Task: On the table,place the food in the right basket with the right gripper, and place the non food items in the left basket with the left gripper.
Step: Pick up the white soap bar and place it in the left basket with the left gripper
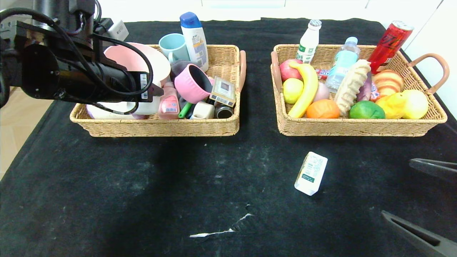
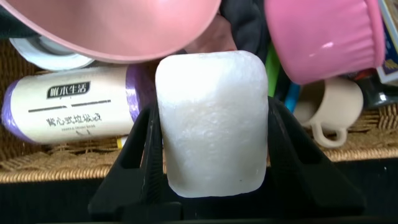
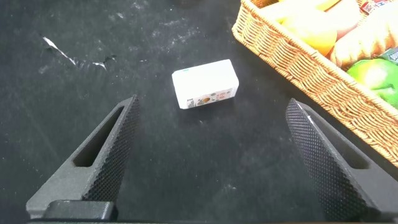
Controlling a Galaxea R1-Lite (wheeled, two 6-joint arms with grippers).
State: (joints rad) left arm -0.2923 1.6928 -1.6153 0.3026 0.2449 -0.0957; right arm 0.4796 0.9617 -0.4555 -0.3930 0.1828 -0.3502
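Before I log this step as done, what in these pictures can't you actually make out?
- Head view: the left gripper and its white bar are hidden behind the left arm, over the left basket.
- Head view: the right gripper is cut off by the frame edge.
- Both views: print on the small white box is too small to read.
- Left wrist view: the pink bowl is cut off.

- A robot test setup in a lab-like room, not a lived-in home.
- The table [image 1: 107,185] is draped in scuffed black cloth.
- Two matching wicker baskets, the left basket [image 1: 160,126] and the right basket [image 1: 357,126], hold sorted props.
- Plain white walls behind, pale floor alongside.
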